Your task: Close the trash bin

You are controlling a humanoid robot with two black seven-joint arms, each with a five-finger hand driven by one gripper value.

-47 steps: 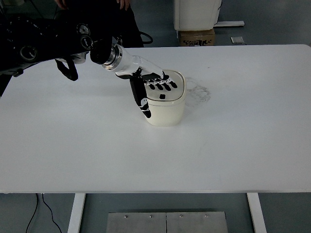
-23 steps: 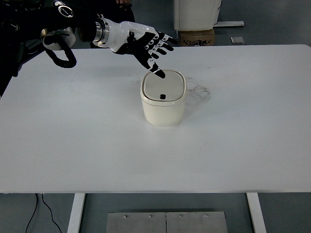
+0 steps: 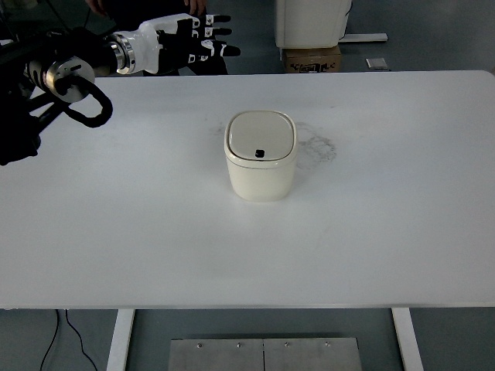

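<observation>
A cream trash bin [image 3: 260, 164] stands near the middle of the white table [image 3: 387, 193]. Its square lid [image 3: 261, 137] lies flat and shut on top, with a small black button near its front edge. My left hand [image 3: 203, 45] hangs above the table's far edge, up and to the left of the bin and well apart from it. Its fingers are spread and hold nothing. The left arm [image 3: 69, 73] runs in from the upper left. The right arm does not show.
A person in dark clothes [image 3: 155, 9] stands behind the table at the top left. A cardboard box [image 3: 313, 59] and a white unit [image 3: 313, 22] sit on the floor beyond the far edge.
My left hand has lifted off the bin lid and pulled back up and to the left, past the table's far edge. The lid stays down.
</observation>
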